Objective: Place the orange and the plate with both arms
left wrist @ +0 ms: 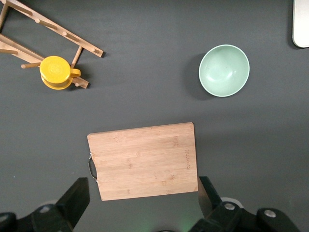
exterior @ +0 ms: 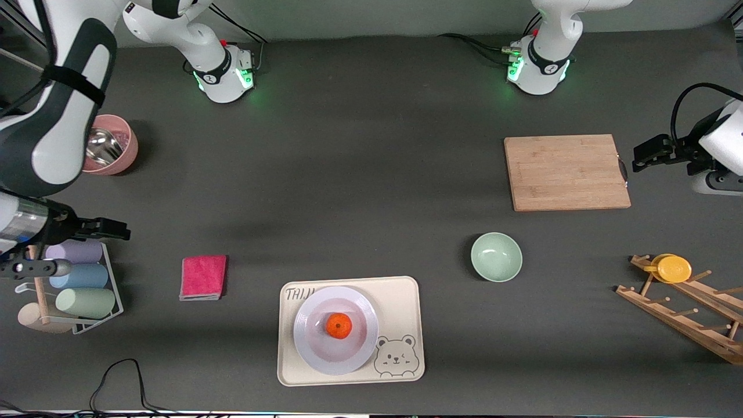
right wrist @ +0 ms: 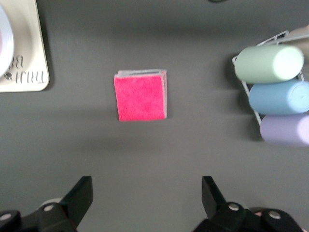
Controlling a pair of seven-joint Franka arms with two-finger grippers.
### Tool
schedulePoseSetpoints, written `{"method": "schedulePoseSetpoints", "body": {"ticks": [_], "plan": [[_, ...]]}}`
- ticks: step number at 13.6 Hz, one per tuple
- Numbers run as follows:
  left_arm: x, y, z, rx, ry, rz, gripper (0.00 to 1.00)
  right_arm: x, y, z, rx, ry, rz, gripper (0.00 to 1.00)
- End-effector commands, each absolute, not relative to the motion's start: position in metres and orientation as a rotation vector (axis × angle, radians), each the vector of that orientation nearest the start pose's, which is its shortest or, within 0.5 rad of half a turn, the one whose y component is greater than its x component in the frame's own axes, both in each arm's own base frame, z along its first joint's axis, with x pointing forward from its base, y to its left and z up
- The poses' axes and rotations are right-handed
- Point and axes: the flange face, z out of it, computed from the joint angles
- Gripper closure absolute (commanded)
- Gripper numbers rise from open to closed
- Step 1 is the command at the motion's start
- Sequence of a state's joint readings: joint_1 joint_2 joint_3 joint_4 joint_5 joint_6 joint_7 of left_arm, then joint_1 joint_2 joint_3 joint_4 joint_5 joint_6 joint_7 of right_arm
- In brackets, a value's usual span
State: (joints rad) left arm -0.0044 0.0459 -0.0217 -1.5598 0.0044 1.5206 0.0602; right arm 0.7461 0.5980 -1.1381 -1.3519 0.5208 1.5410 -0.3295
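Front view first: the small round bright orange fruit (exterior: 338, 325) is sitting in the middle of the round shallow white plate (exterior: 310, 348), and the plate is on the cream rectangular tray with the bear drawing (exterior: 400, 302), close to the front camera. So going by how things lie, I'd say the placing is pretty much done, orange on plate, plate on tray, and nothing obvious is left except the arms parking themselves. The right gripper (exterior: 113, 229) hangs over the wire rack of pastel cups (exterior: 87, 278) at the right arm's end of the table, holding nothing. The left gripper (exterior: 653, 152) is up over the table just off the handle edge of the bamboo cutting board (exterior: 566, 172) at the left arm's end, also empty. Both are well apart from the plate. Also around: a pale green bowl (exterior: 496, 256), a folded pink cloth (exterior: 203, 277), a pink cup with a steel inside (exterior: 113, 145), and a yellow cup (exterior: 673, 269) on a wooden peg rack (exterior: 685, 316).

Left wrist view: fingers (left wrist: 72, 200) spread wide with nothing between them, looking down on the cutting board (left wrist: 145, 159), the green bowl (left wrist: 224, 70) and the yellow cup (left wrist: 57, 72) on its peg rack (left wrist: 58, 31).

Right wrist view: same deal, fingers (right wrist: 79, 195) wide apart and empty, above the pink cloth (right wrist: 141, 97), with the pastel cups (right wrist: 275, 96) to one side and a corner of the bear tray (right wrist: 24, 58) just in shot
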Motion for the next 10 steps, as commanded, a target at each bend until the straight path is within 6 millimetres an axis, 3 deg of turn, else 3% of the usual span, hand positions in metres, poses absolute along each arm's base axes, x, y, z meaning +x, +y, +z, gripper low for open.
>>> {"method": "schedulePoseSetpoints", "body": {"ticks": [1,7,10], "plan": [[0.557,-0.016,0.607,-3.140,0.159,0.135,0.00,0.659,-0.054,0.535,-3.082,0.038,0.104,0.00],[0.557,-0.016,0.608,-3.140,0.159,0.133,0.00,0.656,-0.090,0.550,-3.055,0.061,0.084,0.00],[0.557,-0.016,0.608,-3.140,0.157,0.133,0.00,0.649,-0.069,0.553,-3.088,-0.001,0.141,0.00]]}}
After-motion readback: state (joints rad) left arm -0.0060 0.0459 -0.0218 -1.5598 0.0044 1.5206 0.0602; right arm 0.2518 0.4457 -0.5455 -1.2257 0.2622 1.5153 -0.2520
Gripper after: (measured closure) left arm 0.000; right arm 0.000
